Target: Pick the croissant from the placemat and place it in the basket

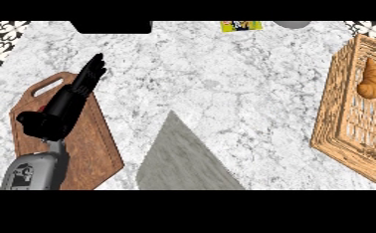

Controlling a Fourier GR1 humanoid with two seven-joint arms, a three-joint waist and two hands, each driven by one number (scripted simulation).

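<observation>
Croissant (368, 84): in basket (339, 102), as tasked. Left hand (73, 95): fingers straight, together, empty, resting over board (92, 147). Placemat (183, 160): bare.

Woven, seemingly wicker basket (345, 122); marble counter (228, 77)

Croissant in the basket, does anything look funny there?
Nothing looks spilled or broken. The golden-brown croissant lies inside the woven wicker basket at the counter's right edge. The black left hand rests open over the brown wooden cutting board.
</observation>
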